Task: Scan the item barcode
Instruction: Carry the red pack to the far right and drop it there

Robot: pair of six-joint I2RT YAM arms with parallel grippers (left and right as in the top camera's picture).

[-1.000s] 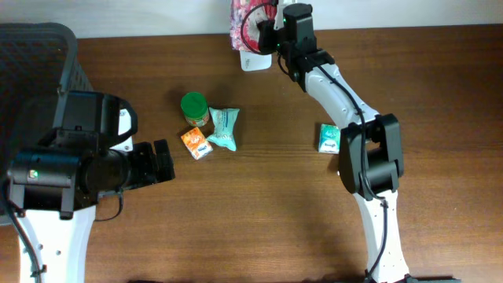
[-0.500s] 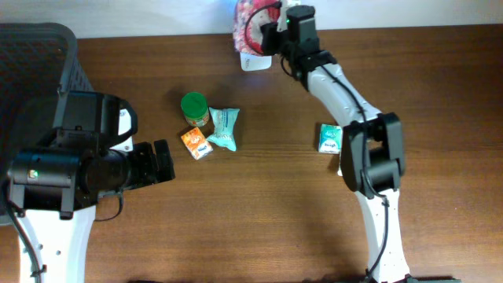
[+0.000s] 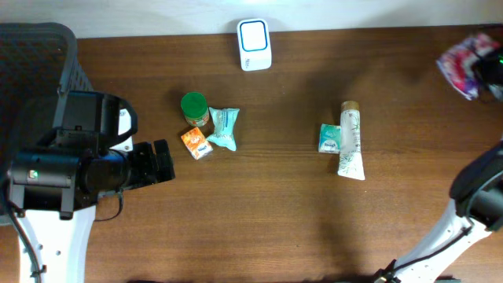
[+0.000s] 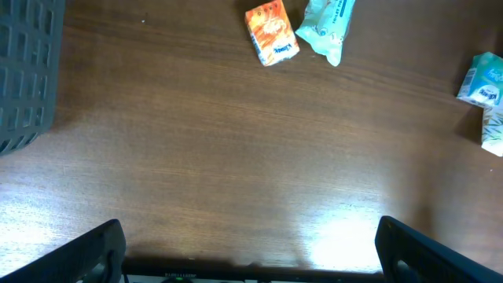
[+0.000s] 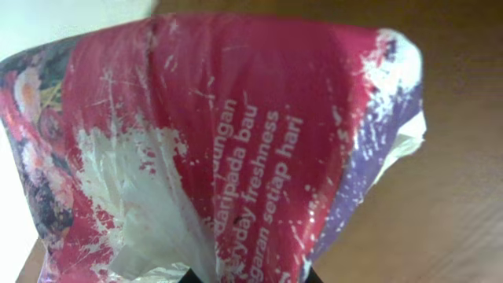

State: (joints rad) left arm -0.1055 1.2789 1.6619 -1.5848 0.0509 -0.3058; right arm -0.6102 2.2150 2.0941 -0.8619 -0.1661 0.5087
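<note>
Carry step judged: red pouch (image 3: 460, 60) clamped in right end effector (image 3: 479, 69), far right, well apart from scanner (image 3: 255, 44). Left end effector (image 3: 163, 161) wide, empty. Next: pouch to be set down at right table edge.

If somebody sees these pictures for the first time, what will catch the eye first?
First the crinkled red pouch: it fills the right wrist view and shows at the far right edge in the overhead view. After it come the white scanner at the back, near the middle, and the green-lidded jar left of centre.
</note>
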